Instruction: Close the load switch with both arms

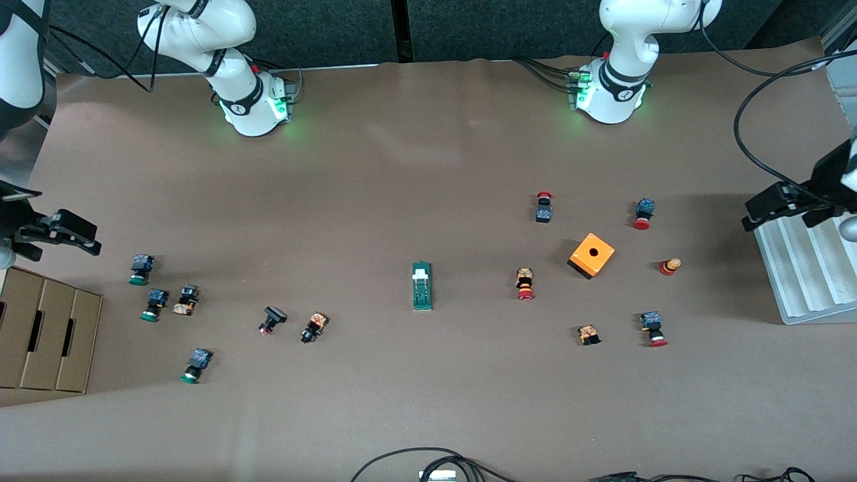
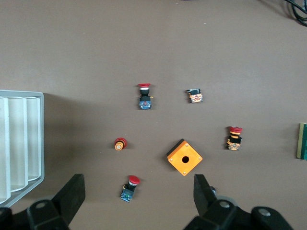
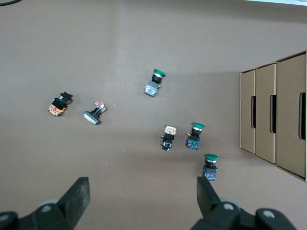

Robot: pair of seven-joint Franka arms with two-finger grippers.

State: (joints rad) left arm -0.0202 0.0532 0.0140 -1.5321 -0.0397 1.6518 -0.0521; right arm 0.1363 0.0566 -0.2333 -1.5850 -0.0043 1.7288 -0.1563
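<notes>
Left gripper [image 2: 139, 199] spread wide, empty, high over the red buttons and orange box [image 1: 592, 255] at its end of the table. Right gripper [image 3: 141, 201] likewise agape, over the green buttons beside the cardboard boxes [image 1: 47, 331]. Load switch [image 1: 422, 286] flat mid-table between both clusters, untouched, well apart from either arm, probably placed for a reach from each end.

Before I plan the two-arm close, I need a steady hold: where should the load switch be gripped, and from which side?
Probably grip the load switch across its narrow green body, at the end nearer the front camera, coming straight down from above. It lies flat and alone mid-table, long sides exposed, white handle at the other end, left free. Left gripper is already moving, open; right gripper waits open at its table end.
</notes>
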